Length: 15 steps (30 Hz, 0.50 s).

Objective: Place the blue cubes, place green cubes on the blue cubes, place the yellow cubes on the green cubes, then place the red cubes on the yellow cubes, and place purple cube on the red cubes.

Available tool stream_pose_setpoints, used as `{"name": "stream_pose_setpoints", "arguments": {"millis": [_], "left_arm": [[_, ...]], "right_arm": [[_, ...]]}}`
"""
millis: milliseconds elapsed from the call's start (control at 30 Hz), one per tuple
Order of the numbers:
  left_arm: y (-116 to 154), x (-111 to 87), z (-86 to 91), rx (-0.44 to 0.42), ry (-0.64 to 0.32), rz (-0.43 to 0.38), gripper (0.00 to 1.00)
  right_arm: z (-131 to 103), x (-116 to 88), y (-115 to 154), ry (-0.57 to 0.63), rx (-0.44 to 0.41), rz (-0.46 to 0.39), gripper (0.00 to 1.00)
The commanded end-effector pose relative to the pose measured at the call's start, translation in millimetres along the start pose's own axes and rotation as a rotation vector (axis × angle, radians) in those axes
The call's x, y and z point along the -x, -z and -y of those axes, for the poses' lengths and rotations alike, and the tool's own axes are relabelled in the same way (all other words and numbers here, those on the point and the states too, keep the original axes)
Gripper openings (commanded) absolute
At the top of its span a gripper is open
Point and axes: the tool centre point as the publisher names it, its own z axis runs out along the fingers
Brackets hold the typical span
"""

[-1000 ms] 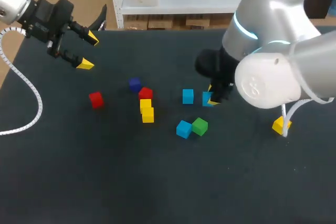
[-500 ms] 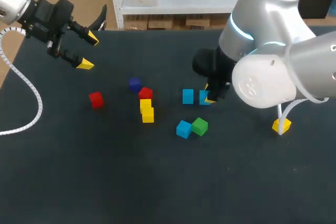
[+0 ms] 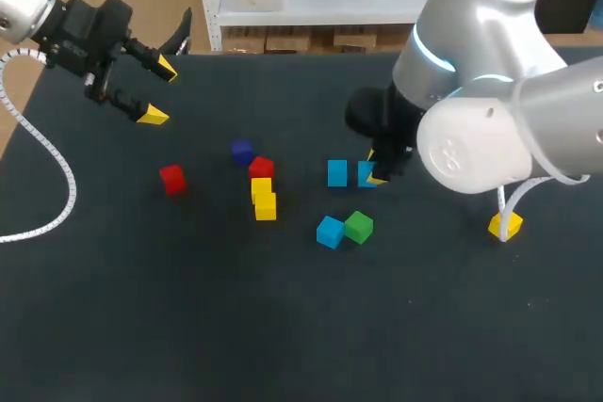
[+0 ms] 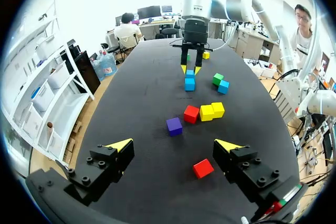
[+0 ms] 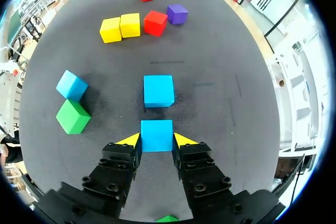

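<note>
My right gripper (image 5: pixel 156 140) is shut on a blue cube (image 5: pixel 156 135), low over the table, also seen as the blue cube (image 3: pixel 367 174) in the head view. Just ahead of it lies a second blue cube (image 5: pixel 158 90). A third blue cube (image 3: pixel 330 232) touches a green cube (image 3: pixel 358 226). Two yellow cubes (image 3: pixel 264 197) sit in a row with a red cube (image 3: pixel 261 168); a purple cube (image 3: pixel 241 151) lies just beyond. Another red cube (image 3: pixel 171 178) lies apart, close ahead of my left gripper (image 4: pixel 176 145), which is open and empty at the far left.
A lone yellow cube (image 3: pixel 505 225) lies at the right, partly behind my right arm (image 3: pixel 480 129). A white cable (image 3: pixel 52 195) loops over the table's left side. A sliver of another green cube (image 5: pixel 168 218) shows under the right gripper.
My right gripper has shifted slightly to the left with the blue cube, closing in on the second blue cube. The left arm has kept still.
</note>
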Motion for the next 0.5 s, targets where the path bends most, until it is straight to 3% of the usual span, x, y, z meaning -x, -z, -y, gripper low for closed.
{"name": "stream_pose_setpoints", "arguments": {"millis": [33,500], "left_arm": [[-0.3,-1.1,0.9,0.003,-0.003,0.002,1.00],[-0.3,-1.1,0.9,0.003,-0.003,0.002,1.00]], "right_arm": [[2.8,1.3,-2.1,0.001,0.008,0.001,0.00],[2.2,1.9,-5.3,0.001,0.020,0.002,0.00]]}}
